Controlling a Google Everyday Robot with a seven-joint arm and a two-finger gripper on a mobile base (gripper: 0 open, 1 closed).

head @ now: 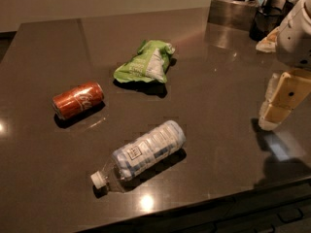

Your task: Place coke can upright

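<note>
Gotta stand the coke can [78, 100] up, lying sideways near the left edge. The gripper's open (hanging empty by the right edge, well apart).

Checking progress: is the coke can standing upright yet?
No, the coke can lies on its side on the countertop, apart from the end effector hovering at the view's right edge.

Glossy countertop [218, 57]; matt gripper [268, 116] at right

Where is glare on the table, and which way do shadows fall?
Camera view: glare spots on the table near its front edge; coke can, water bottle and the gripper, at the right, cast shadows toward that edge.
</note>
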